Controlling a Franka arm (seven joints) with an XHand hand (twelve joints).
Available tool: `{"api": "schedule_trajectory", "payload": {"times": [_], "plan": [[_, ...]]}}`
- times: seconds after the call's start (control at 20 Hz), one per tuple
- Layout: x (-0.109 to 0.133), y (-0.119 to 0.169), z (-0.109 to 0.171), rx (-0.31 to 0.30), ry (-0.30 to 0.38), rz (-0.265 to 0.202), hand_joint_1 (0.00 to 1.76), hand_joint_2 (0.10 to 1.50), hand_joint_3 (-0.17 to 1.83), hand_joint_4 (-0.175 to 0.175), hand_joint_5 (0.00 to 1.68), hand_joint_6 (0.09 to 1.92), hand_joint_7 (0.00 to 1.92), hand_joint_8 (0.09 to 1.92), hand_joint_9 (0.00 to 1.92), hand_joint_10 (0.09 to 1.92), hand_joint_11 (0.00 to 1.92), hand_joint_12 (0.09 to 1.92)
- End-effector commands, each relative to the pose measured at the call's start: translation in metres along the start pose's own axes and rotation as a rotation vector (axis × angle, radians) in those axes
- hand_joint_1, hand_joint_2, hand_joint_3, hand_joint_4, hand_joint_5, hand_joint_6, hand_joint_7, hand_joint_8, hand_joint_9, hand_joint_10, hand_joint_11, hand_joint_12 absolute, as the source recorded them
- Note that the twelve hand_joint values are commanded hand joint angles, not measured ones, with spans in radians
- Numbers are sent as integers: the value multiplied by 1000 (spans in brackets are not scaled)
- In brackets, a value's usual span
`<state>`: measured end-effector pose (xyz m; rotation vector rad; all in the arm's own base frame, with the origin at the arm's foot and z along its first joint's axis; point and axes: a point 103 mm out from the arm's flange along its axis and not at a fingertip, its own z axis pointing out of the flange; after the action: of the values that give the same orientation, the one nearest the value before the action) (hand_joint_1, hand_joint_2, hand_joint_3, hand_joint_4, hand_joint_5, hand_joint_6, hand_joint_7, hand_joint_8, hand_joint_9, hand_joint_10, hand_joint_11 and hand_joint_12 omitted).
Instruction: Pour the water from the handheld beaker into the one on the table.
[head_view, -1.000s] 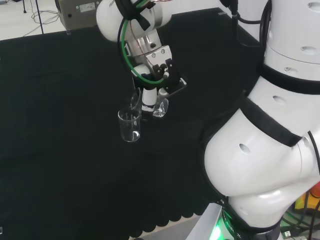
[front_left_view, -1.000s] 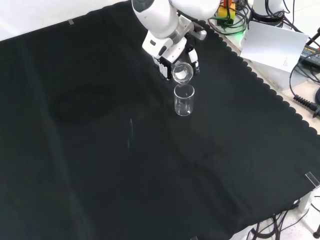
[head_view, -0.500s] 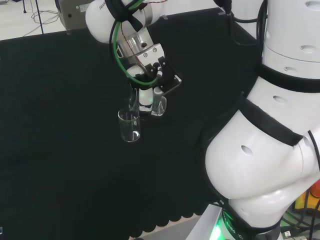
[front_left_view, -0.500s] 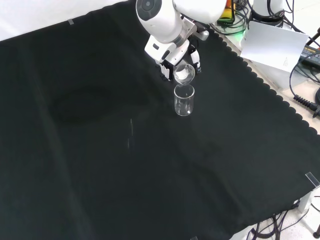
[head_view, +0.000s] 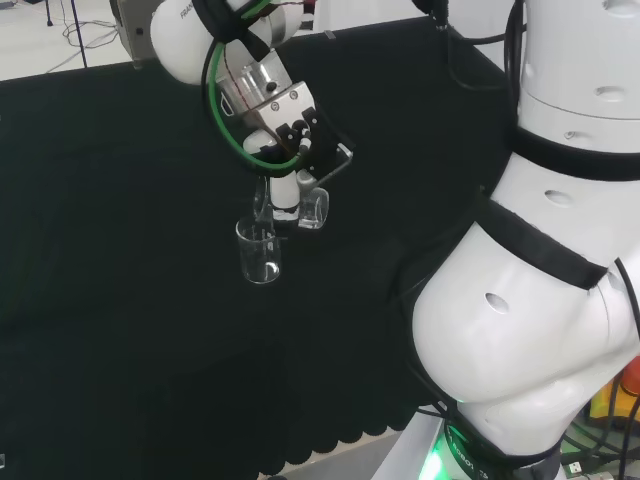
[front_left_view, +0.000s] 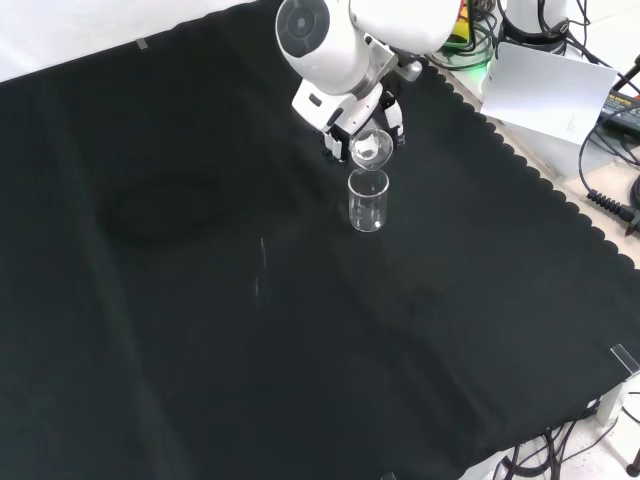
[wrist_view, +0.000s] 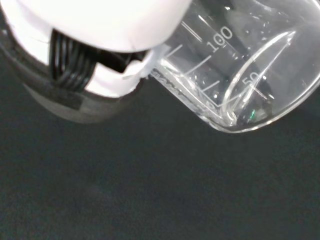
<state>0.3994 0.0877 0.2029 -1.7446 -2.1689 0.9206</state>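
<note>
While the hand (head_view: 290, 150) hangs above the black cloth (front_left_view: 200, 300) with its fingers curled round the handheld beaker (front_left_view: 372, 148), that beaker lies tipped well over, mouth leaning down toward the table beaker (front_left_view: 368, 200), which stands upright on the cloth directly beneath it. Front view: held beaker's rim sits just above the standing one's rim, near but seemingly not touching; the two line up almost one over the other, the held one slightly farther off. Head view: table beaker (head_view: 259, 251) stands below and a little to the left of the hand, with the tilted glass (head_view: 312, 208) just up and to the right of its rim. Long axis of the held beaker runs slanted, closer to lying than to standing. Wrist view: handheld beaker (wrist_view: 240, 70) shows its graduation marks and its closed base end over dark cloth; a little water or wetness seems to gather at the low edge, though how much is left cannot be told. No clear stream is visible between the two vessels in any view. Judgement: pour is under way or near its end; the next move hinges on keeping the lip over the lower beaker's mouth, since that opening is narrow and any sideways drift would send water onto the cloth. Whether the table beaker holds water is too faint to tell.
</note>
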Motion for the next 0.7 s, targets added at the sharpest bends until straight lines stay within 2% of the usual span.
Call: {"api": "schedule_trajectory", "payload": {"times": [0.05,0.7], "plan": [[2,-1,-3,26,-22,22,1432,711,426,-175,1405,298,1396,375,1586,87,1298,627],[5,-3,-5,56,-87,46,1432,713,423,-175,1404,299,1396,377,1584,87,1297,625]]}}
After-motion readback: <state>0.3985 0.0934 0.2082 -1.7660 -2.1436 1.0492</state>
